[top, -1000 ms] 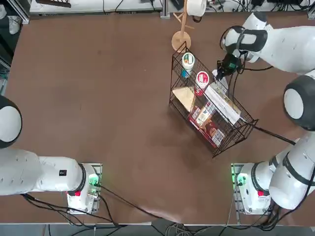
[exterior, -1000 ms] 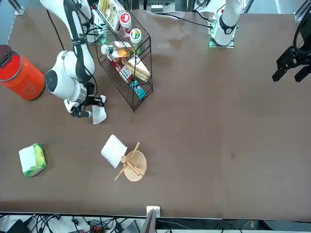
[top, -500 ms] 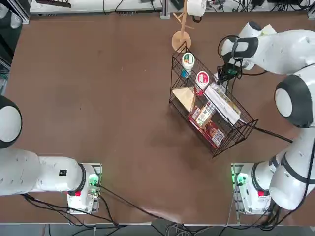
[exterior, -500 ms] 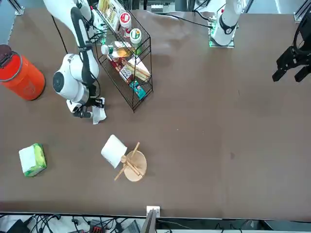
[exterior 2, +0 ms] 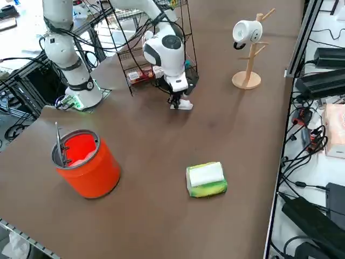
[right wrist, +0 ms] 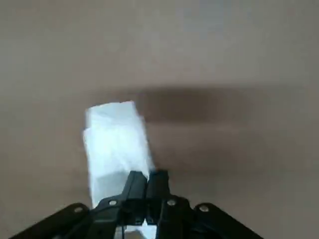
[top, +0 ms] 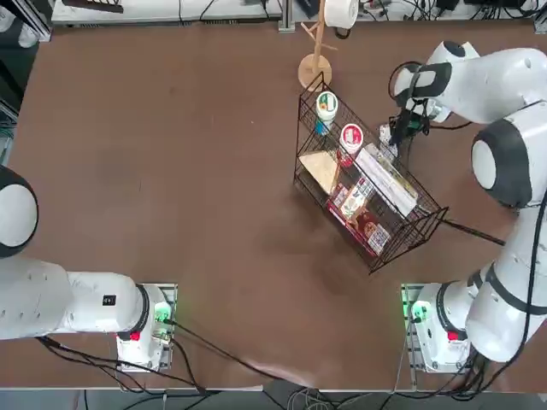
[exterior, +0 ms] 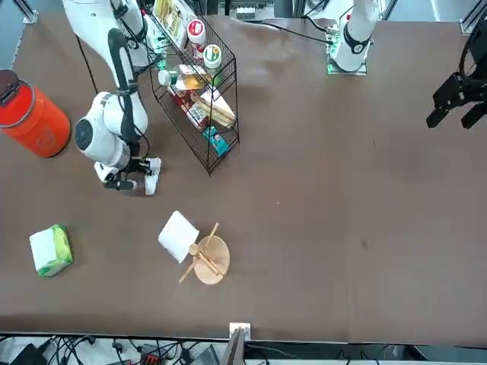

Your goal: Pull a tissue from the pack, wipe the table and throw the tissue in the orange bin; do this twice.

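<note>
No legible text, label, brand, number or sign anywhere — not in the top, front, right side or right wrist views. Printed packaging in the black wire rack [top: 363, 192] and round lids on its cups [top: 351, 137] — colours and blotches only, no letters to make out. A pale mark on the side of the orange bin [exterior: 34, 122], too faint to read. Nothing readable on the pack [exterior 2: 206, 179], plain green sides and white top. Nothing readable on the white mug [exterior: 178, 236] or on the table [top: 171, 171].
</note>
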